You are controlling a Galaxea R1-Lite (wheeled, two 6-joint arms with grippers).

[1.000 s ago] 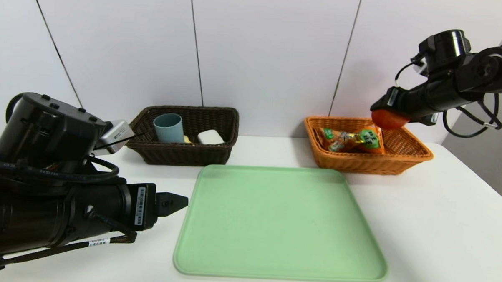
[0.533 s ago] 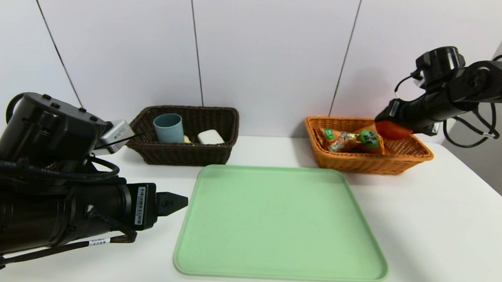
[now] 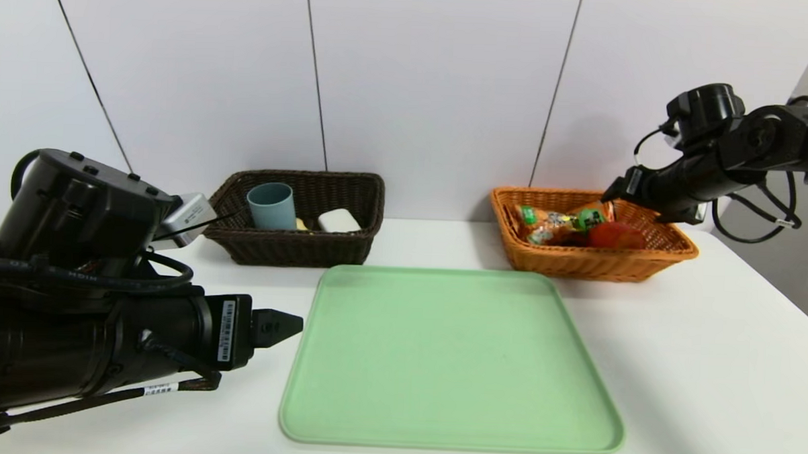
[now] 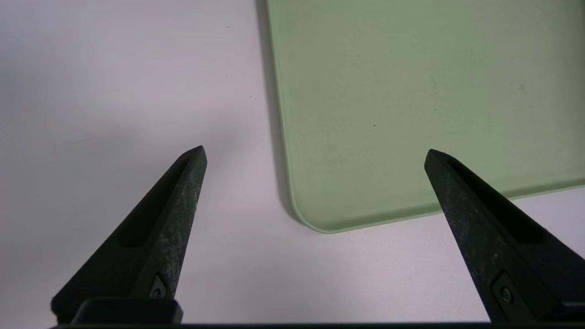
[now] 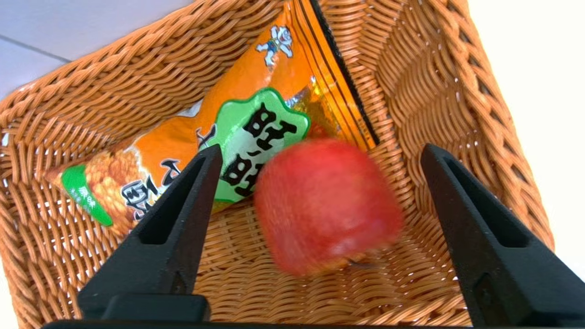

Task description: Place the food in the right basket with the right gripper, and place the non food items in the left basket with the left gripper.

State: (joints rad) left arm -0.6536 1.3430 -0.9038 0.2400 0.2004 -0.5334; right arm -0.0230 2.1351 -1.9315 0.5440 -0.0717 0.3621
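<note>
**Apple lies in the orange basket under a spread right gripper**

The green tray (image 3: 452,358) sits on the white table (image 3: 708,372) and serves as the landmark. Beyond the tray's far right corner stands the orange basket (image 3: 672,248); beyond its far left corner stands the dark brown basket (image 3: 289,248).

The right gripper (image 5: 320,153) hangs above the orange basket, its fingers (image 5: 180,214) spread wide with nothing between them. Below the gap a red apple (image 5: 327,205) lies on the woven floor of that basket, apart from both fingers. Just beside the apple, and partly behind it, lies an orange snack bag (image 5: 219,146) with a green label, stretched along the basket floor. In the head view the apple (image 3: 615,236) shows just above the basket's near rim, with the snack bag (image 3: 559,222) next to it.

The dark brown basket holds a blue-grey cup (image 3: 271,205) standing upright and a white block (image 3: 338,220) beside it.

The left gripper (image 4: 315,153) is parked low over the table at the tray's near left corner, its fingers (image 4: 171,214) spread apart and holding nothing.
</note>
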